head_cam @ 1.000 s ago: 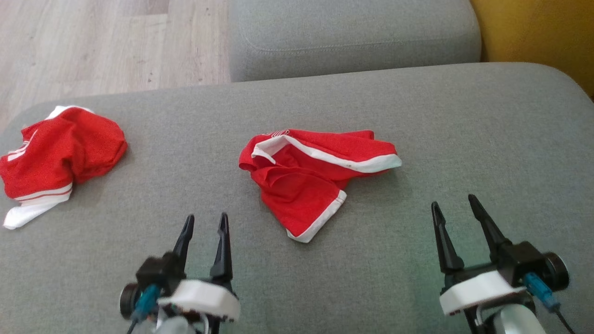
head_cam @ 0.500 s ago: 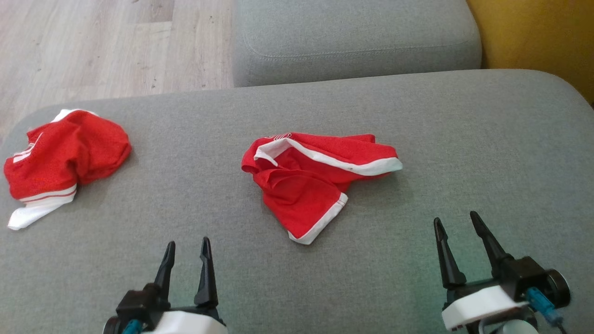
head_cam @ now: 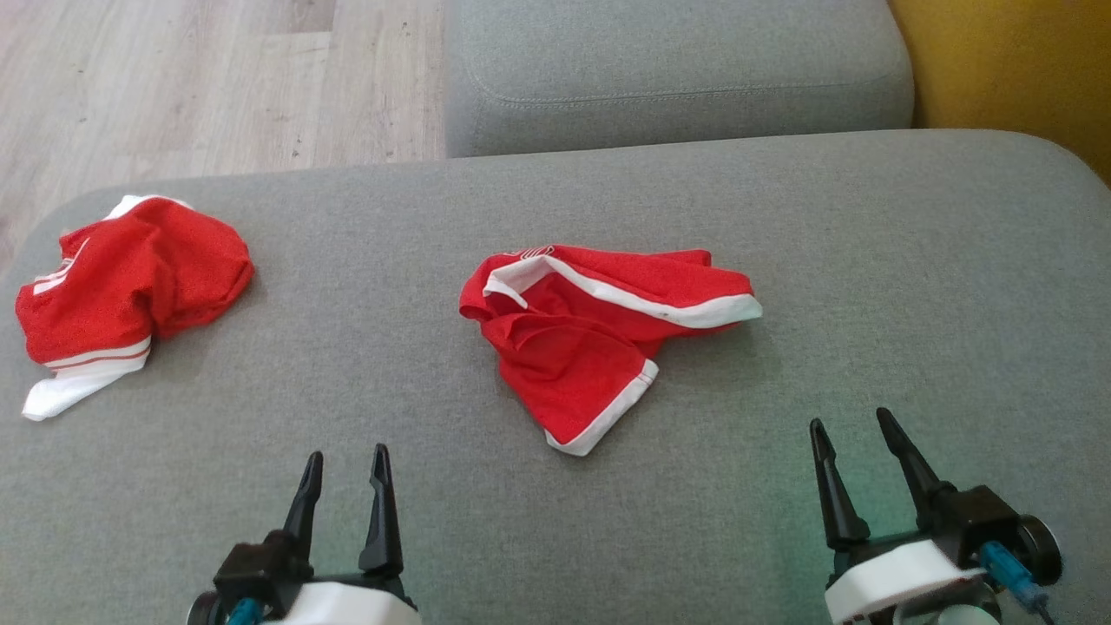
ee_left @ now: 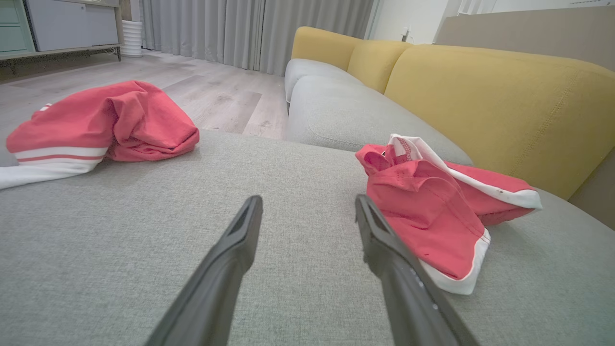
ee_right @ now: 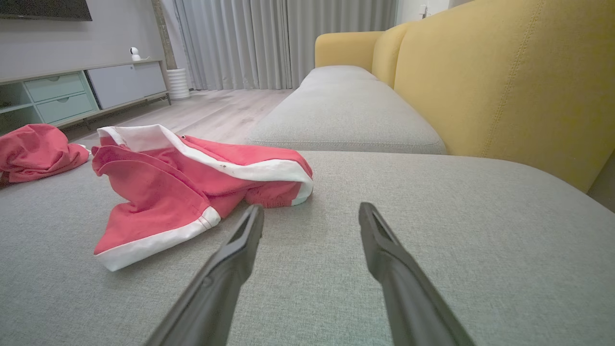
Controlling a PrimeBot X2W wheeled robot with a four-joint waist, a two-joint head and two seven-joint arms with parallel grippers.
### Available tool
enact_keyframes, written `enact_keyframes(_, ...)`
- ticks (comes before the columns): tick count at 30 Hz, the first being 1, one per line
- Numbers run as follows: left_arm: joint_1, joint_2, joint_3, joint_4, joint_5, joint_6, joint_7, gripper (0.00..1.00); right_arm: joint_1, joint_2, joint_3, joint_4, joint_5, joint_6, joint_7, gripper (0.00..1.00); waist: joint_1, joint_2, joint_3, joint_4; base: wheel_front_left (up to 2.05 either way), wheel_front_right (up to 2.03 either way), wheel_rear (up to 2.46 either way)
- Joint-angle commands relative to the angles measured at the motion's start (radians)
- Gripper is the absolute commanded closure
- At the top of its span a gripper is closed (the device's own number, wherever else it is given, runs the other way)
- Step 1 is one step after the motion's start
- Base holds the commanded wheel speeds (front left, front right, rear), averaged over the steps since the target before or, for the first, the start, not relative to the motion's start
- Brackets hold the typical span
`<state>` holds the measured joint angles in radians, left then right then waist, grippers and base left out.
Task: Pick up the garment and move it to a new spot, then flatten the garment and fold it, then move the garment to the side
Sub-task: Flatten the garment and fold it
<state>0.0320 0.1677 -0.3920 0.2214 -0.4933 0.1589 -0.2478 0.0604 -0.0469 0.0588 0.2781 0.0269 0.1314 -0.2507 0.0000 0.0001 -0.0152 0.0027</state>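
Lying crumpled on the grey cushion (head_cam: 868, 260) are two red garments (head_cam: 599, 334) (head_cam: 130, 291), both grippers (head_cam: 343, 469) (head_cam: 855, 438) spread and empty.

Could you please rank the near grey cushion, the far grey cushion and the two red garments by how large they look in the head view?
1. near grey cushion
2. far grey cushion
3. middle red garment and left red garment: too alike in apparent size to rank.
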Motion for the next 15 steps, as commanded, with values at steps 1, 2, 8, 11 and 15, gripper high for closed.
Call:
enact_keyframes(1,-0.024,0.012,0.027,-0.032,0.002,0.006,-0.005,0.00,-0.039,-0.003,0.022,-0.025,0.008,-0.001,-0.011,0.00,0.0000,-0.0001,0.000,0.001,0.00,0.00,0.00)
enact_keyframes(2,-0.023,0.013,0.026,-0.033,0.002,0.008,-0.004,0.00,-0.039,-0.003,0.022,-0.025,0.009,-0.001,-0.011,0.00,0.0000,-0.0001,0.000,0.001,0.00,0.00,0.00)
enact_keyframes(8,-0.035,0.015,0.013,-0.040,0.009,0.011,0.008,0.00,-0.046,-0.003,0.027,-0.028,0.007,-0.001,-0.011,0.00,0.0000,-0.0001,0.013,-0.001,0.00,0.00,0.00)
enact_keyframes(11,-0.098,0.007,-0.021,-0.054,0.031,0.000,0.035,0.00,-0.069,-0.003,0.029,-0.033,0.001,-0.001,-0.011,0.00,0.0000,-0.0001,0.041,-0.009,0.00,0.00,0.00)
enact_keyframes(15,-0.200,-0.025,-0.068,-0.058,0.051,-0.022,0.076,0.00,-0.102,-0.003,0.035,-0.035,-0.004,-0.001,-0.011,0.00,0.0000,-0.0001,0.079,-0.023,0.00,0.00,0.00)
